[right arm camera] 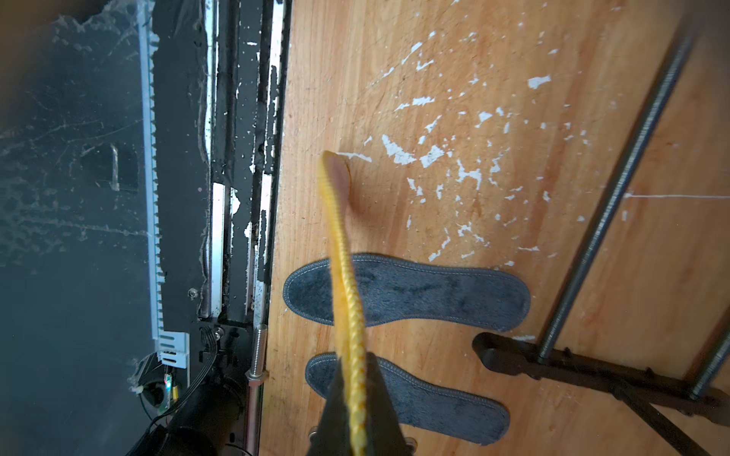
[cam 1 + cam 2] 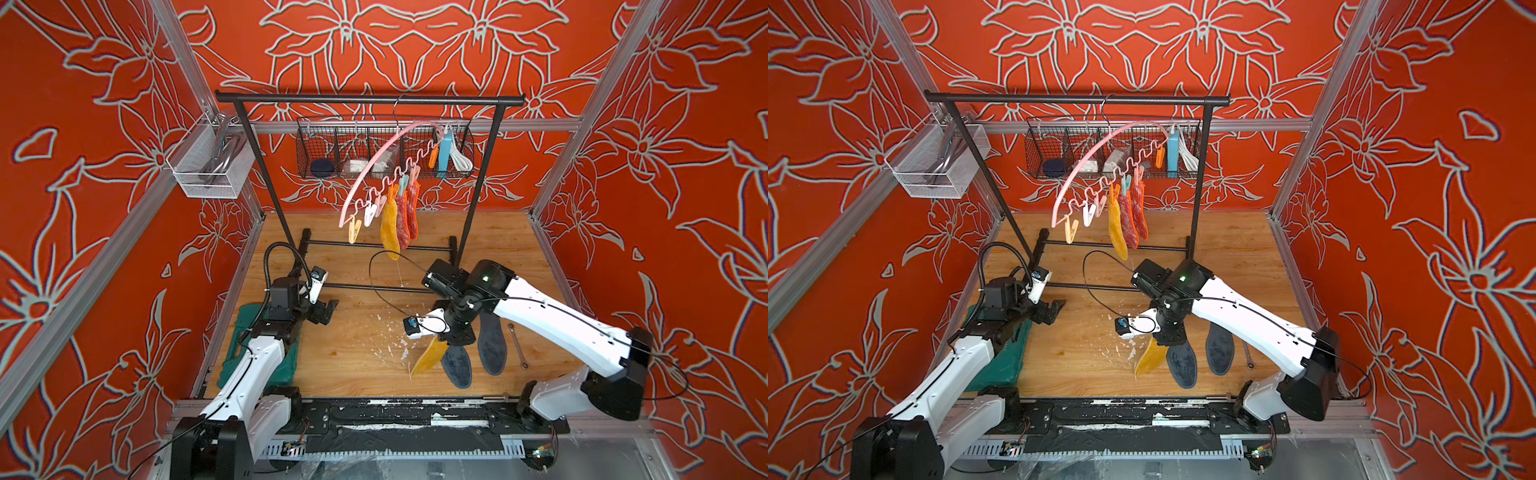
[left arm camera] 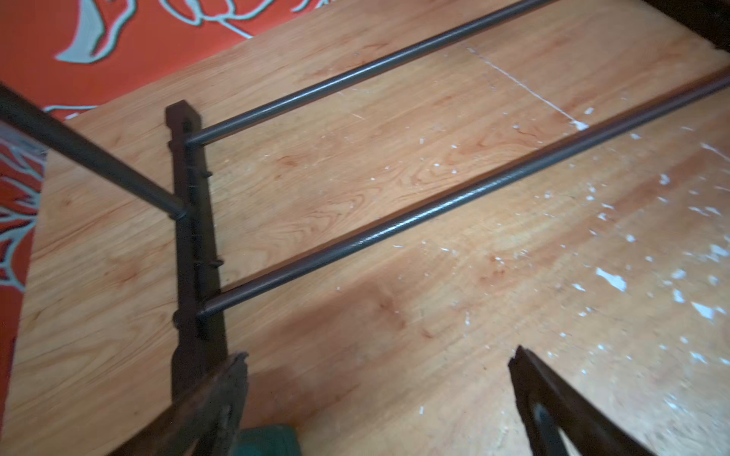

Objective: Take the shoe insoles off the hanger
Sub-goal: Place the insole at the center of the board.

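Observation:
The pink hanger (image 2: 364, 170) hangs tilted from the black rack's top bar. Clipped to its wavy rail are a yellow insole (image 2: 390, 232) and two red-pink insoles (image 2: 402, 224) (image 2: 412, 216). Two dark grey insoles (image 2: 456, 368) (image 2: 491, 345) lie flat on the table at the front right. My right gripper (image 1: 355, 361) is shut on a second yellow insole (image 1: 339, 244), which dangles just above the table beside the grey pair (image 1: 407, 292). My left gripper (image 3: 379, 359) hovers open and holds nothing, low at the left near the rack's foot.
The black rack's base rails (image 3: 395, 229) cross the wooden table (image 2: 332, 353). A green case (image 2: 232, 353) lies under my left arm. A wrench (image 2: 517, 345) lies right of the grey insoles. A wire basket (image 2: 332, 166) hangs on the back wall, a white mesh basket (image 2: 208, 166) at left.

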`<state>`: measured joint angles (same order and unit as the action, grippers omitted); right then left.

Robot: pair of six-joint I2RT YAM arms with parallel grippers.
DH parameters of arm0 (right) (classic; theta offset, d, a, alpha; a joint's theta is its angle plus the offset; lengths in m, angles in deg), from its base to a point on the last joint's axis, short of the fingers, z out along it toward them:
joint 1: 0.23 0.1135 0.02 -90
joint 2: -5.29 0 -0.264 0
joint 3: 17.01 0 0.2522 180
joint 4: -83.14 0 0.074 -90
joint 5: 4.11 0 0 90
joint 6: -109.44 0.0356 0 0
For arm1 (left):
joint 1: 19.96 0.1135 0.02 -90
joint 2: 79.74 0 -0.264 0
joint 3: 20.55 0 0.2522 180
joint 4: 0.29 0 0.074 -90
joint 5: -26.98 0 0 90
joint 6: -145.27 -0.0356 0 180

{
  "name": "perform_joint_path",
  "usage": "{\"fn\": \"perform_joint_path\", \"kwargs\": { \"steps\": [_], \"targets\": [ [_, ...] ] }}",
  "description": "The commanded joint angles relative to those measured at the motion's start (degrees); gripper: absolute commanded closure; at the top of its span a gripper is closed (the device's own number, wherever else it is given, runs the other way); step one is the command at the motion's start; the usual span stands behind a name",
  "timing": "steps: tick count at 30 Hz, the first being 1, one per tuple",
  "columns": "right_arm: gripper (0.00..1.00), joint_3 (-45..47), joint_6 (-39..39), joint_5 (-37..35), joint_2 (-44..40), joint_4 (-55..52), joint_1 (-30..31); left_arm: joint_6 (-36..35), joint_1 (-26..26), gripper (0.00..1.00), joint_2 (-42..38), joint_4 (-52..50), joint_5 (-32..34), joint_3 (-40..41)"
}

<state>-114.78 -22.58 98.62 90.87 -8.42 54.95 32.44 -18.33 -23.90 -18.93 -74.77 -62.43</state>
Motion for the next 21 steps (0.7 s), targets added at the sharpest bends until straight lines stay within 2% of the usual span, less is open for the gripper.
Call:
{"fn": "perform_joint_path", "kwargs": {
  "steps": [1,9,14,21],
  "targets": [
    [1.0,-2.13,-3.33,1.81,4.72,-3.54,0.46,3.87,1.17,0.02,0.43,2.41,2.78,-0.61],
    [1.0,-3.37,-2.89,-5.81,11.1,5.59,0.41,3.86,2.17,0.02,0.42,2.08,1.43,-0.58],
    [1.0,-4.5,-4.29,-5.57,12.16,6.84,0.46,3.08,2.28,0.02,0.18,2.26,1.57,-0.07],
    [1.0,-1.43,-3.6,-10.22,13.14,15.88,0.48,3.12,2.24,0.02,0.43,1.68,1.8,-0.49]
  ]
}}
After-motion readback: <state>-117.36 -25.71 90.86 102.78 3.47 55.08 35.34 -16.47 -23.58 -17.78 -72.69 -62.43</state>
